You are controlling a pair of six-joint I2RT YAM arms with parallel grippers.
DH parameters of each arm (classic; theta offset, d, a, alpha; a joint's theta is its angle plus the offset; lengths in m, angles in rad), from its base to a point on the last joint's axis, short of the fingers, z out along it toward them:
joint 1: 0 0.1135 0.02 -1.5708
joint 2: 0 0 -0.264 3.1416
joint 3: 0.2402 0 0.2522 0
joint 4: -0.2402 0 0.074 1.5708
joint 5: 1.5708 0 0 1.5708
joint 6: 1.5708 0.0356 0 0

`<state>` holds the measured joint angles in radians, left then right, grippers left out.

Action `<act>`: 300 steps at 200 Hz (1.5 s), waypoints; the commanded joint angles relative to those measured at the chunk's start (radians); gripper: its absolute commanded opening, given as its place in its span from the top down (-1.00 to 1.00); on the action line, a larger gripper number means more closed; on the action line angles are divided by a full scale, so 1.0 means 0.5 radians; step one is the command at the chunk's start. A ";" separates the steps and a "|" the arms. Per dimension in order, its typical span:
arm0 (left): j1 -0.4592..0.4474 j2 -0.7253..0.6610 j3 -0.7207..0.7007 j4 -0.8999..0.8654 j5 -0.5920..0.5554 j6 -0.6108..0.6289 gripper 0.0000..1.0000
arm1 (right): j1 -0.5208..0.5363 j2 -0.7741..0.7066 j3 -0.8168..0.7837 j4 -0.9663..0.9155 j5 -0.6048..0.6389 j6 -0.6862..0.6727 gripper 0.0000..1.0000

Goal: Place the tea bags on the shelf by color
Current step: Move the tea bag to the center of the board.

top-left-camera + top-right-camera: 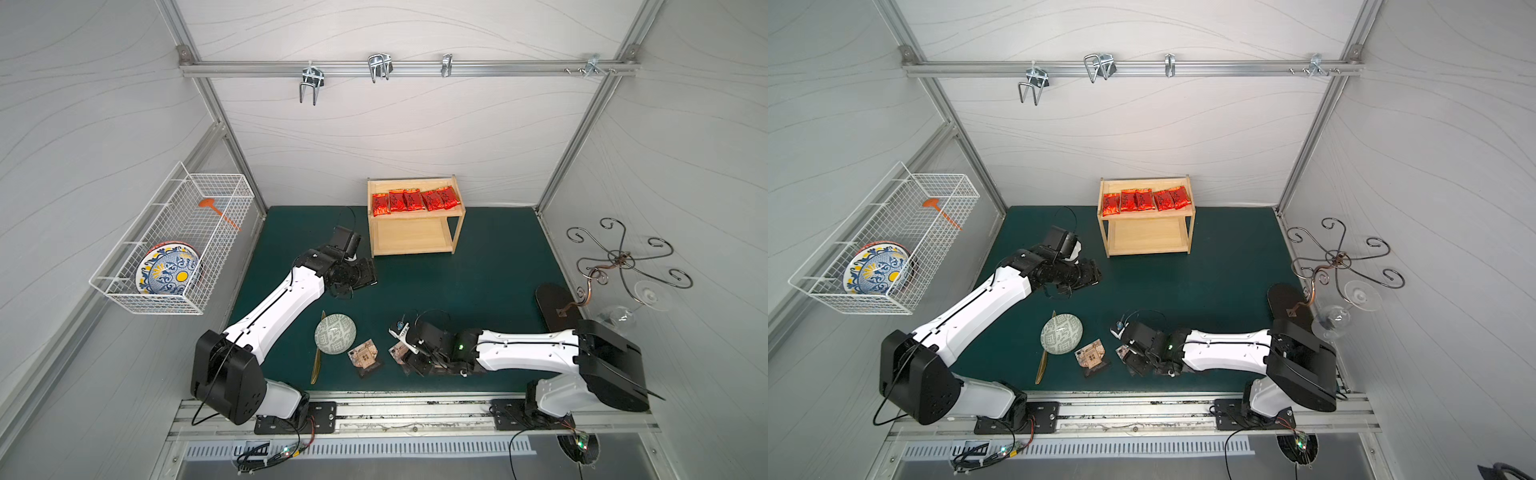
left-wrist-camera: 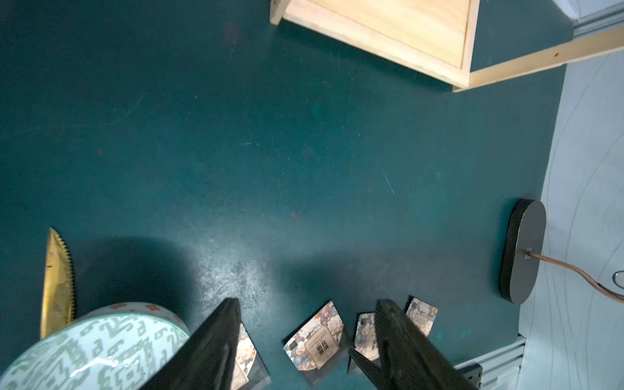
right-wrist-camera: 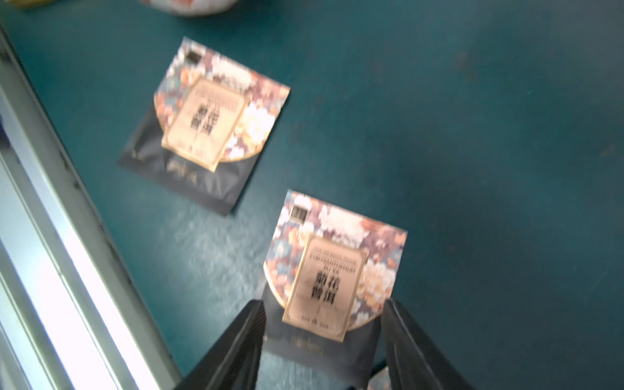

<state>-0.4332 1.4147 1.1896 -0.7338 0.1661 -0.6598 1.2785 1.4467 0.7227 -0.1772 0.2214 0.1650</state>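
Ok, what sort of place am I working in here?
Probably a lab test cell dressed as a kitchen corner: aluminium frame with white panels, green mat, wall-hung wire basket holding a plate.

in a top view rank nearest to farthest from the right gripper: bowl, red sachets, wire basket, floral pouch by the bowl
1. floral pouch, front centre
2. green-patterned bowl, front, further left
3. red sachets, at the back
4. wire basket, left wall
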 commanded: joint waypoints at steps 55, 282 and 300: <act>-0.017 0.046 -0.020 0.151 0.124 -0.030 -0.35 | 0.051 0.010 -0.109 0.068 -0.088 0.064 0.28; 0.011 0.276 -0.022 0.148 0.362 0.108 -0.28 | -0.676 0.217 0.074 0.391 -0.579 0.063 0.28; -0.036 0.364 0.008 0.132 0.410 0.158 -0.25 | -0.732 0.154 0.019 0.448 -0.703 0.129 0.30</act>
<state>-0.4229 1.5406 1.1717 -0.6800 0.3016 -0.6312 0.9432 1.5921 0.7567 0.0162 -0.0193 0.1852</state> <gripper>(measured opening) 0.633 0.359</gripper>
